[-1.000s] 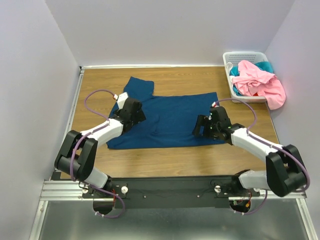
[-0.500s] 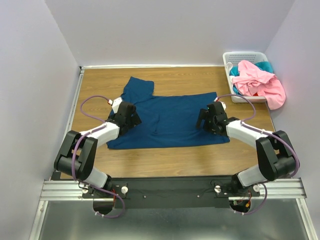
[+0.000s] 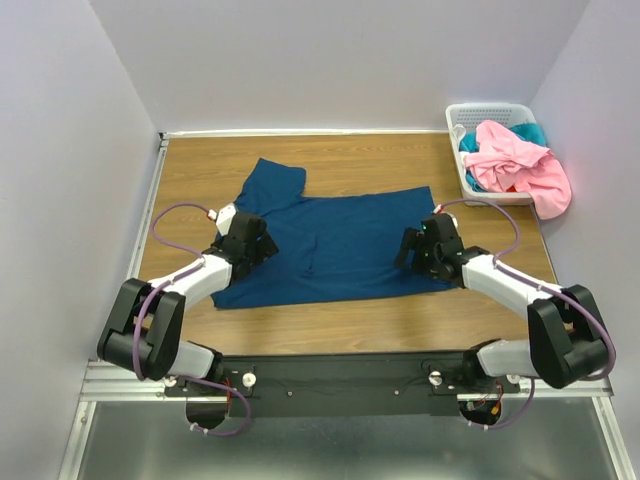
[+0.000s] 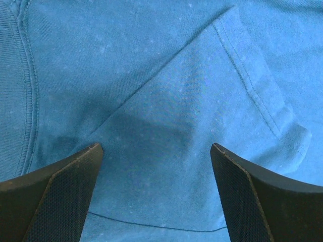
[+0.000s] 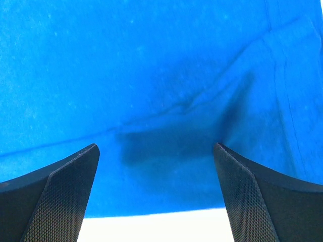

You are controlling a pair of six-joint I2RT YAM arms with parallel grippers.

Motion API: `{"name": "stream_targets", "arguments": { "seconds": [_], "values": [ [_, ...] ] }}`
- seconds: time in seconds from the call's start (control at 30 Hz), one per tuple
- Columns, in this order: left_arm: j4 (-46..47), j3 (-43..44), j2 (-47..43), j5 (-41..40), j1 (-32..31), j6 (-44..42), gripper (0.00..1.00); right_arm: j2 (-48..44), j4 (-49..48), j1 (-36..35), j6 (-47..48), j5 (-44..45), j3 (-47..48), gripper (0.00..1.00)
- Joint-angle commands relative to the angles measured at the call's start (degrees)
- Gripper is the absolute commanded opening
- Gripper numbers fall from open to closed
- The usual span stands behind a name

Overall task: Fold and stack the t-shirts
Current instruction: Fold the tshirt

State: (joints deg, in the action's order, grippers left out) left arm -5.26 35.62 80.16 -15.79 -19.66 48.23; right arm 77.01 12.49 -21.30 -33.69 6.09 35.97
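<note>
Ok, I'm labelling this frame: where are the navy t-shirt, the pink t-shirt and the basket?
navy t-shirt (image 3: 340,245): top view, mid-body.
pink t-shirt (image 3: 520,165): top view, bunched middle.
basket (image 3: 488,112): top view, far wall.

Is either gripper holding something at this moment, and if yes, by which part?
Nothing is held. The left gripper and the right gripper both stand open over the dark blue t-shirt, with no cloth pinched in either one.
</note>
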Motion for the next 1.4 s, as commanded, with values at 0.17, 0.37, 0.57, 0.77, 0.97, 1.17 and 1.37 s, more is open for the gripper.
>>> {"name": "stream_targets", "arguments": {
  "seconds": [0.17,0.37,0.57,0.77,0.97,1.17,1.37],
  "values": [
    [-10.12,-2.48,-2.82,4.45,-0.82,3.36,0.98,-5.11,4.82,0.21,-1.29,-2.31,-3.62,1.0],
    [-12.24,-3.53,-5.8,5.07,-2.14,5.21,0.98,-7.57,6.49,0.21,-3.04,-3.97,-5.02,1.0],
    [-12.93,-3.54,-7.21,4.46,-2.31,5.82,0.98,-11.35,8.86,0.21,-7.69,-5.38,-9.85,1.0],
    [-17.77,1.03,-8.26,-1.08,-2.31,5.12,0.98,-18.02,15.09,0.29,-9.37,-5.04,-10.39,1.0],
    [-16.98,4.81,-12.48,-2.57,-2.58,3.28,0.98,-25.07,19.77,0.21,-8.76,-5.04,-7.41,1.0],
    [-12.69,10.25,-10.03,-2.4,-2.49,-1.28,0.98,-21.65,16.18,0.21,-5.6,0.14,0.14,1.0],
    [-9.42,15.08,-5.46,-2.05,-2.49,-3.58,0.98,-9.36,5.8,0.21,-6.04,2.35,0.51,1.0]
  ]
}}
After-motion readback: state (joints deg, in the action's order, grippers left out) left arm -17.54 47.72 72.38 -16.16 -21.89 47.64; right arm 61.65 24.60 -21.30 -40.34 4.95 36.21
